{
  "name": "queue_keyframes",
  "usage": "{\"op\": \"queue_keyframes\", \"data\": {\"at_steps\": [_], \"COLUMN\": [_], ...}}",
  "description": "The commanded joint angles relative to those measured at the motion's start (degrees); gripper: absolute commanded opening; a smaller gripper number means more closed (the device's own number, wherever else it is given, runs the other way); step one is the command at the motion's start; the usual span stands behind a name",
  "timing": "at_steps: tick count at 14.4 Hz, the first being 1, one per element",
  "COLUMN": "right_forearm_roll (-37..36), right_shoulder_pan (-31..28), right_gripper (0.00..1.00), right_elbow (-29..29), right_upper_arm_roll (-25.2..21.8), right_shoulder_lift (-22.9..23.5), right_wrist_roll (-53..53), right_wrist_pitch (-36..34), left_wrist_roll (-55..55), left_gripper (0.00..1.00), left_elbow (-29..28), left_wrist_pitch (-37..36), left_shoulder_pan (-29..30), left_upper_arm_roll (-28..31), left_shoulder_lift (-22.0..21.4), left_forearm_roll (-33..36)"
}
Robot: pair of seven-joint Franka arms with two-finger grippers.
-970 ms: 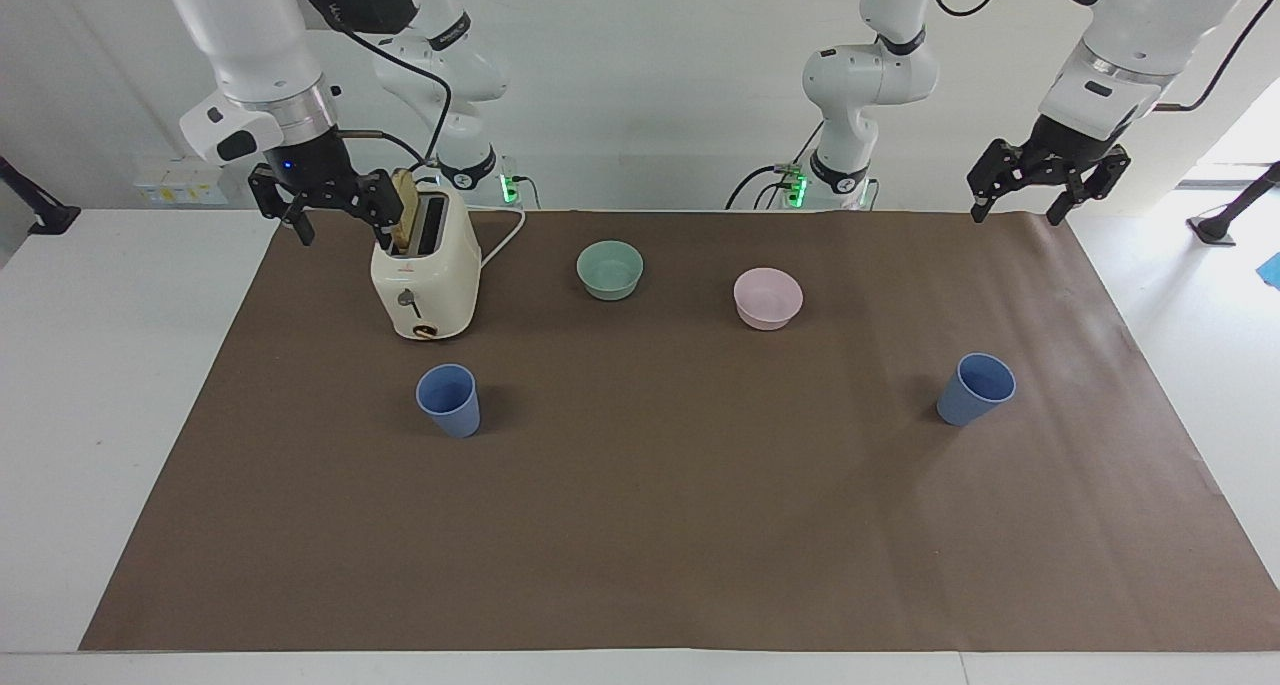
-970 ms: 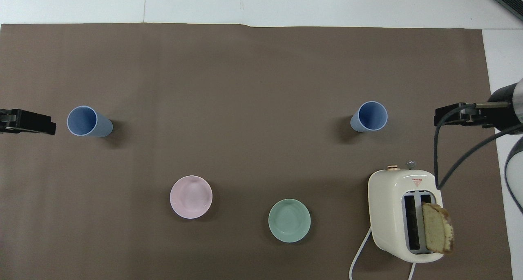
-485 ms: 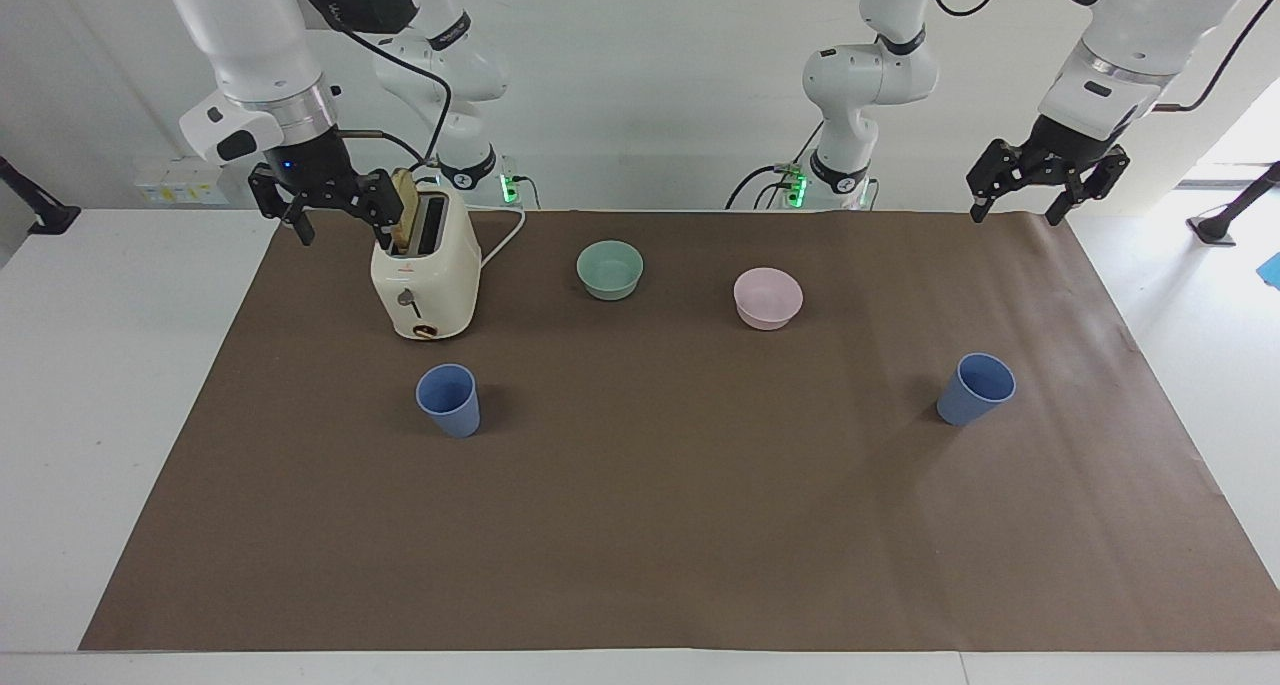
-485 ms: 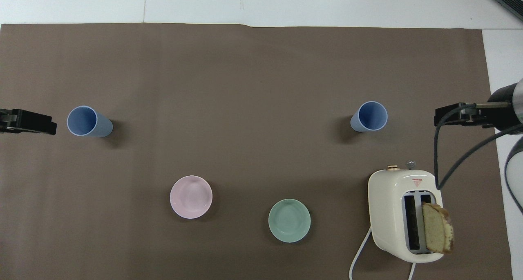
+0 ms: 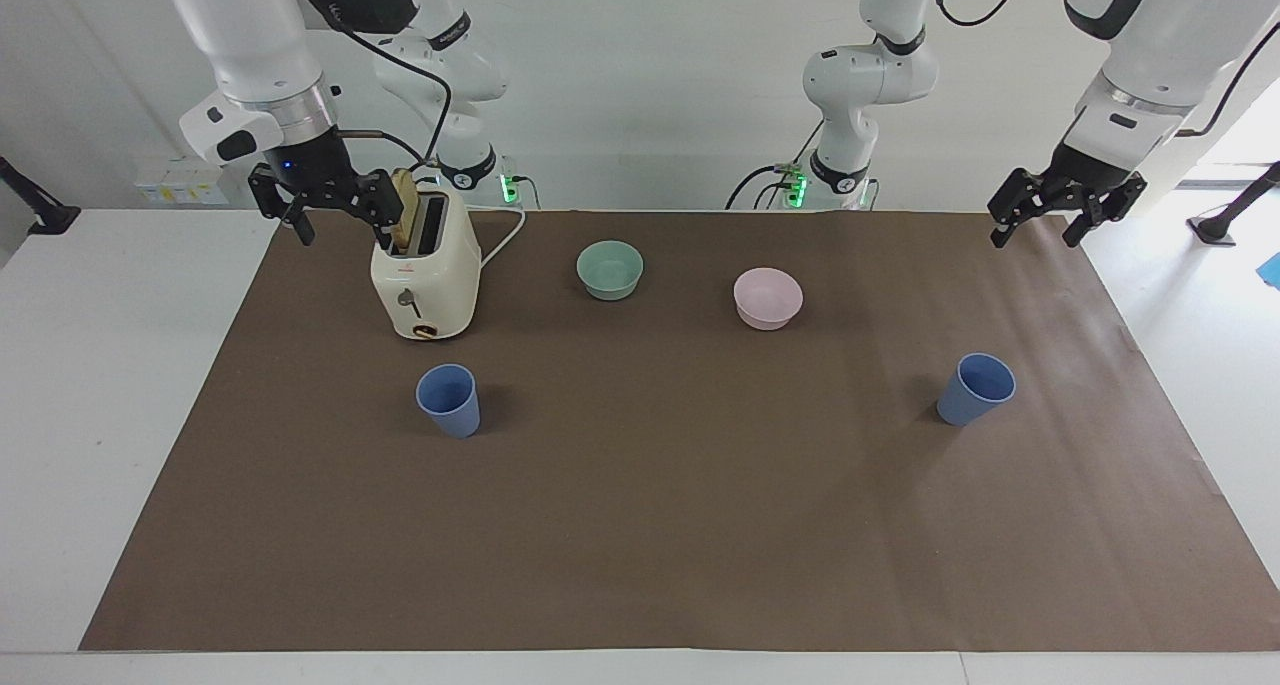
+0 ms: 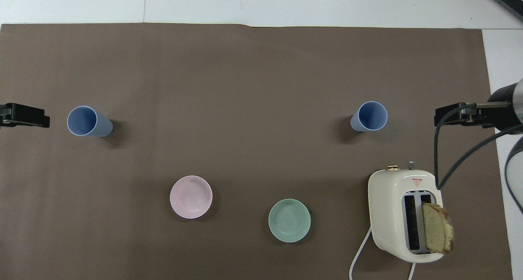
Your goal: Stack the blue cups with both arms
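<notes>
Two blue cups stand upright and apart on the brown mat. One cup (image 5: 449,399) (image 6: 372,116) is toward the right arm's end, just farther from the robots than the toaster. The other cup (image 5: 975,389) (image 6: 88,121) is toward the left arm's end. My right gripper (image 5: 342,229) (image 6: 459,115) is open and empty, raised over the mat's edge beside the toaster's top. My left gripper (image 5: 1040,233) (image 6: 25,115) is open and empty, raised over the mat's edge at its own end. Neither gripper touches a cup.
A cream toaster (image 5: 427,275) (image 6: 402,214) with a bread slice (image 6: 437,233) in one slot stands near the right arm. A teal bowl (image 5: 610,269) (image 6: 289,220) and a pink bowl (image 5: 767,297) (image 6: 191,196) sit nearer to the robots than the cups.
My left gripper has shifted outward toward its own end of the table and slightly lower. The right arm, cups and bowls have not moved.
</notes>
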Motion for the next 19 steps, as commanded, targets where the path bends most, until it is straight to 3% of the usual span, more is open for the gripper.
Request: {"op": "queue_keyframes", "data": {"at_steps": [1,9,15,18,19], "right_forearm_roll": [0.65,0.74,0.74,0.74,0.74], "right_shoulder_pan": [-0.8,-0.8,-0.8,-0.8,-0.8], "right_gripper": [1.0,1.0,1.0,1.0,1.0], "right_elbow": [0.17,0.17,0.17,0.17,0.17], "right_upper_arm_roll": [0.28,0.28,0.28,0.28,0.28], "right_shoulder_lift": [-0.12,-0.12,-0.12,-0.12,-0.12], "right_wrist_roll": [-0.07,-0.07,-0.07,-0.07,-0.07], "right_wrist_pitch": [-0.21,-0.21,-0.21,-0.21,-0.21], "left_wrist_roll": [-0.6,-5.0,-5.0,-5.0,-4.91], "left_gripper": [1.0,1.0,1.0,0.99,0.72], "left_elbow": [-5.78,-11.32,-19.76,-20.65,-21.08], "left_wrist_pitch": [7.93,23.06,29.93,30.38,30.55], "left_shoulder_pan": [2.59,7.52,7.17,6.73,6.64], "left_upper_arm_roll": [-0.29,-0.38,-0.38,-0.38,-0.38], "left_shoulder_lift": [0.92,10.77,11.21,11.12,11.3], "left_forearm_roll": [-0.82,-5.04,-5.04,-5.04,-5.04]}}
